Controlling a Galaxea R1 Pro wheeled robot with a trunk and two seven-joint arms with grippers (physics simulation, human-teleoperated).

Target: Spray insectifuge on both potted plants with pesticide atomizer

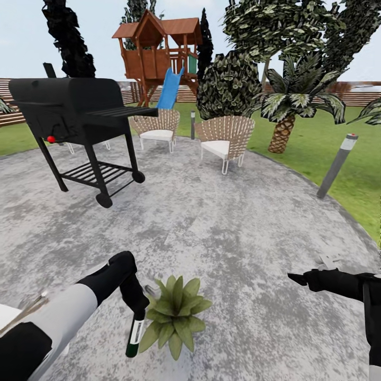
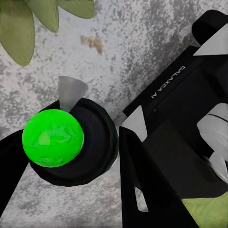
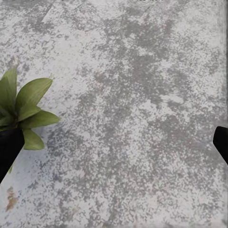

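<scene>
- Our left gripper (image 1: 138,312) has its fingers clamped on the pesticide atomizer (image 1: 134,334), just beside a potted plant (image 1: 175,316) on the paving (image 1: 222,222).
- Our right gripper's (image 1: 296,279) fingers: we cannot tell how wide.

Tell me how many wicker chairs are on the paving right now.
At least 4: one wicker chair behind the black grill, two to its right near the paving's edge, another close by on our left. The grill may hide more.

Mottled grey and white is being shown by the round paving (image 1: 222,227), with green lawn (image 1: 312,143) beyond. A dark green body and white label are being shown by the pesticide atomizer (image 1: 135,334), bright green leaves by the potted plant (image 1: 174,315), black by the grill (image 1: 74,114).
</scene>
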